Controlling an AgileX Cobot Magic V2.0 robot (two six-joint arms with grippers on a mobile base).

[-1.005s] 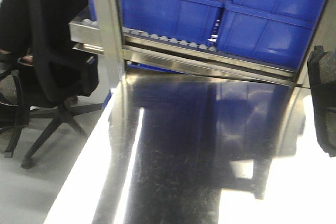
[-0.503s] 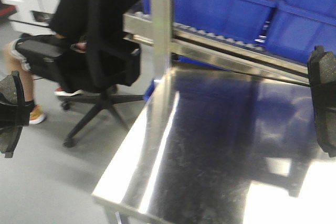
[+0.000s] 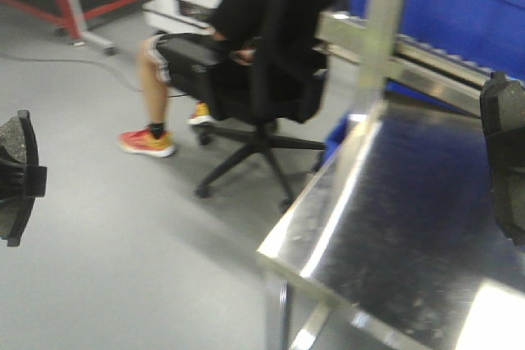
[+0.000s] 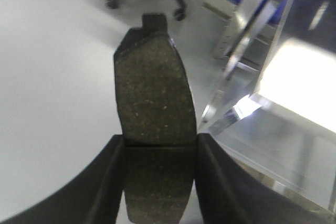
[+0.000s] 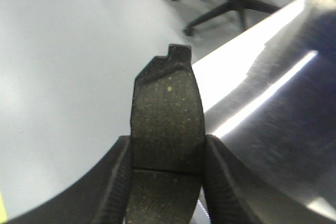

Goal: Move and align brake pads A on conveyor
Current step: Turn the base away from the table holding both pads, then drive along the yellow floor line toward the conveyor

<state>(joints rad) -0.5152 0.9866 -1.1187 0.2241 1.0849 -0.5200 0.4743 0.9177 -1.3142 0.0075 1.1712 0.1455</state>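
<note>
A: Scene, big to small?

B: The grey floor (image 3: 123, 268) filled the left and lower front view. The steel table (image 3: 410, 227) sat at lower right, and an office chair (image 3: 262, 96) with a seated person (image 3: 246, 6) at top centre. No belt showed in any view.

A: The pads?

B: There were two, one per arm, both carried in the air. The left pad (image 4: 152, 93) stood at the centre of the left wrist view, over bare floor. The right pad (image 5: 168, 108) stood at the centre of the right wrist view, with the table's edge behind it.

A: Why held so?

B: My reading: the lengthwise grip left most of each pad free ahead of the fingers, so it could be laid flat and lined up once the belt was reached.

A: Jaws?

B: The left gripper (image 4: 160, 140) was clamped on its pad's long edges, about at the centre groove, with the tabbed end toward frame top. The right gripper (image 5: 168, 142) was the same: the pad filled the gap, its lower half between the fingers.
</note>
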